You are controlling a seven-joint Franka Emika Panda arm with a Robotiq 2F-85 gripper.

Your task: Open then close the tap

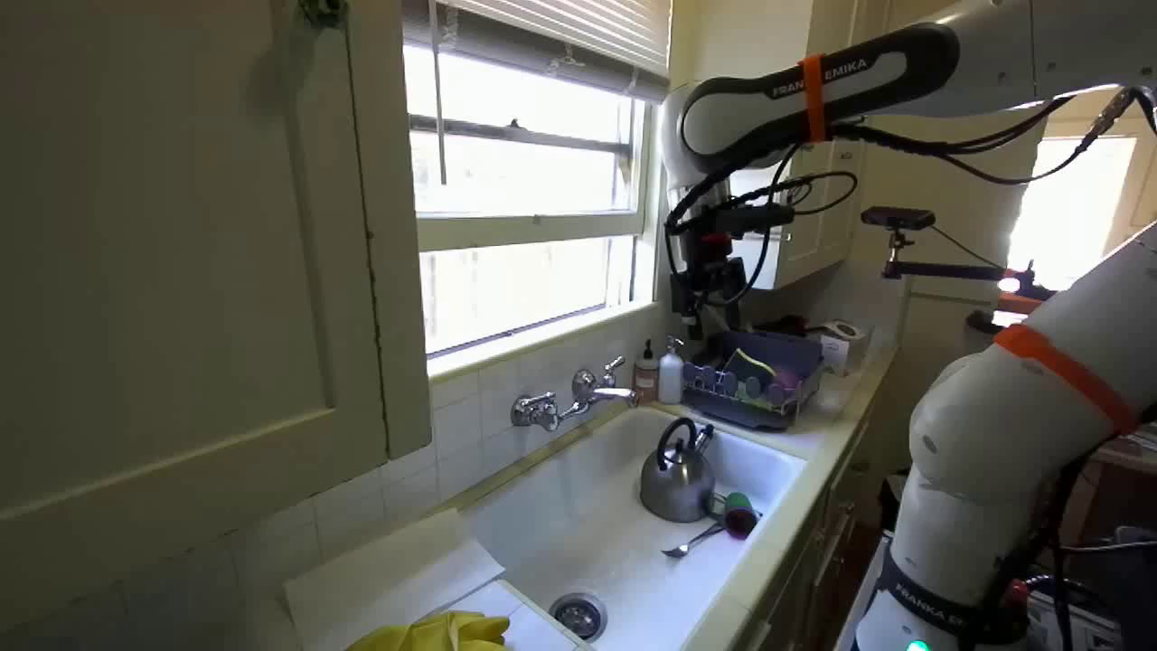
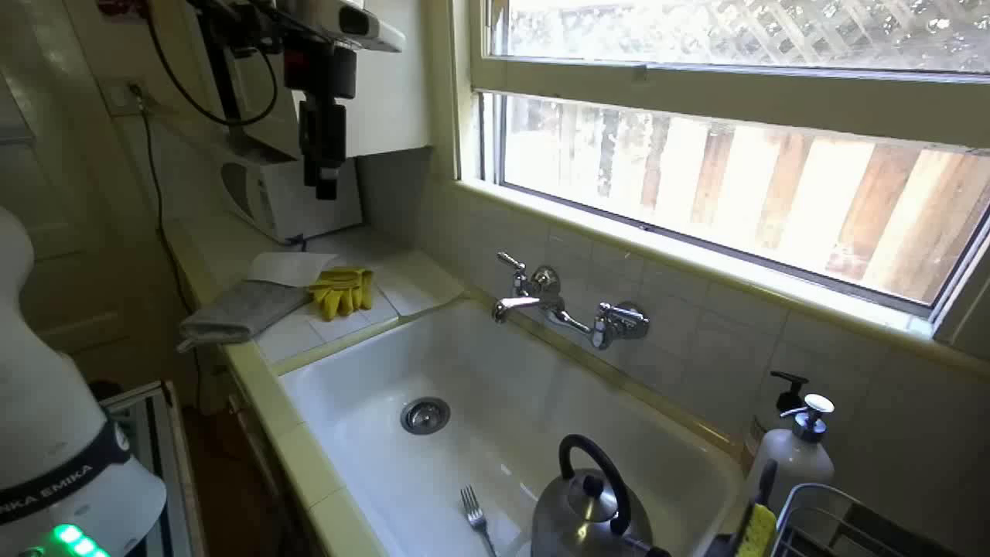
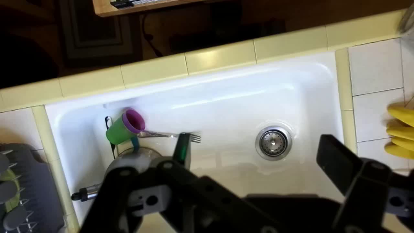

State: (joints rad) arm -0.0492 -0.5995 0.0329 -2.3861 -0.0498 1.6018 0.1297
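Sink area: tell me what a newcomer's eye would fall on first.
The white robot arm probably catches it first, on the right of an exterior view, its open gripper over the sink. Next come the steel kettle at one end of the sink and the yellow gloves on the counter past the opposite end. Then comes the shiny tap below the window.

Tool point(image 1: 712, 320) downward, jaws apart.
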